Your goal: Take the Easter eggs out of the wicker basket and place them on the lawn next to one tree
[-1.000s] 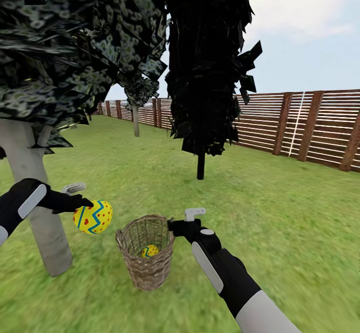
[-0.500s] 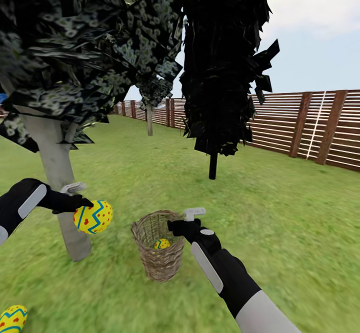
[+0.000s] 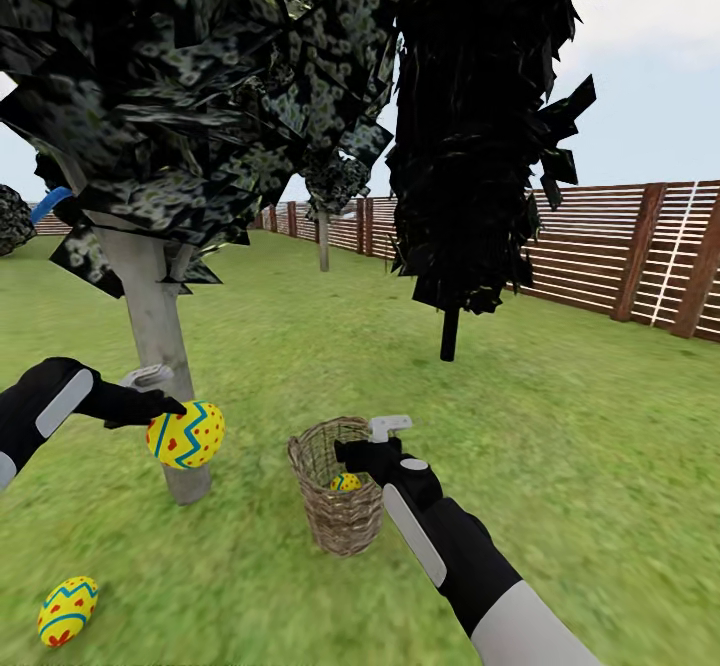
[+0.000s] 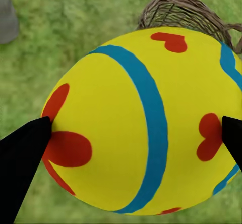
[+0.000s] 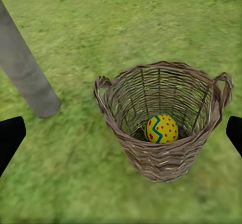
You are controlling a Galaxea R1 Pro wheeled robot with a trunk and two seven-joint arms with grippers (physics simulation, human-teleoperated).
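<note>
Head view of the garden. The left gripper is clamped on one Easter egg, held above the lawn in front of the pale grey tree trunk; its fingertips press the egg's opposite sides. The right gripper, spread wide and carrying nothing, hovers over the wicker basket at 6 o'clock, with a second egg on its floor. A third egg lies on the grass at 8 o'clock. A black-trunked tree stands before the fence at 1 o'clock.
</note>
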